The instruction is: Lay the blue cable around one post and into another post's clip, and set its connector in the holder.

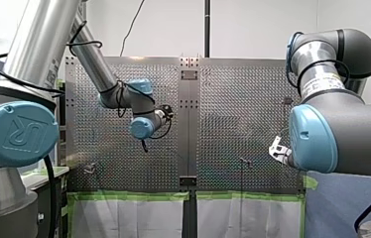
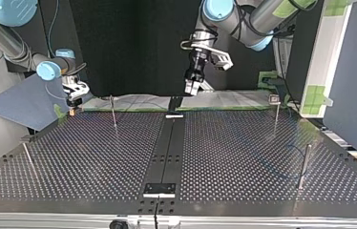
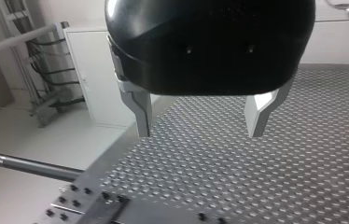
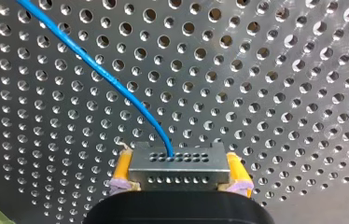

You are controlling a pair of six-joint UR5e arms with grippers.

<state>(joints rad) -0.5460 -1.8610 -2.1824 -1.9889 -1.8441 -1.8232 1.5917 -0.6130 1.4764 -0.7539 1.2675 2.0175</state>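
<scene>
In the right wrist view my right gripper (image 4: pixel 178 161) is shut, its yellow pads (image 4: pixel 122 164) clamping a small metal connector (image 4: pixel 177 166). The blue cable (image 4: pixel 102 74) leaves the connector's face and runs away over the perforated plate. In the top view my right gripper (image 2: pixel 73 109) hangs low over the far left corner of the table. My left gripper (image 2: pixel 192 88) hovers above the table's far middle. Its metal fingers (image 3: pixel 141 112) stand open with nothing between them in the left wrist view.
Thin upright posts stand on the table (image 2: pixel 224 157): one at far left (image 2: pixel 113 113), one at far right (image 2: pixel 276 114), one at near right (image 2: pixel 304 164), one at near left (image 2: pixel 28 160). A black centre strip (image 2: pixel 169 148) carries a small block (image 2: pixel 159 189) at its near end.
</scene>
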